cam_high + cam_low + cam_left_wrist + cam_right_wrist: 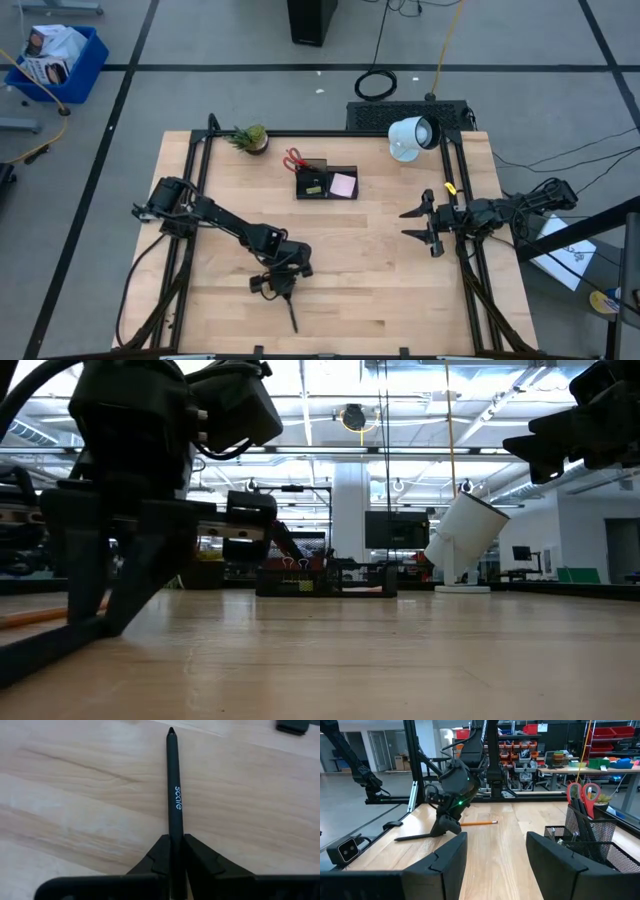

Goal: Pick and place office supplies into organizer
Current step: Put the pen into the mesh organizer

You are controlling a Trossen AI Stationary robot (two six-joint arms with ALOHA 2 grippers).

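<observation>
My left gripper (284, 286) is low over the near middle of the table, shut on a black pen (175, 795) printed "scale". The pen runs on toward the near edge (293, 318). The black mesh organizer (325, 182) stands at the far middle. Red-handled scissors (582, 792) stand upright in its cup, and a pink sticky-note pad (343, 184) lies in its tray. An orange pencil (479, 823) lies on the table beside my left gripper (445, 826). My right gripper (420, 224) hovers open at the right, pointing left. A tiny yellow piece (450, 187) lies near it. My left gripper pinches the black pen near one end (175, 842) between its two fingers. The pen runs forward along the fingers and out past their tips. The fingers slant down from the far left. The pen is low and nearly level, its free end (399, 839) at the table top.
A white round lamp-like device (412, 135) stands at the far right, and a small potted plant (250, 137) at the far left. The black frame rails (200, 170) run along both table sides. Bare wood (370, 270) lies between the two grippers.
</observation>
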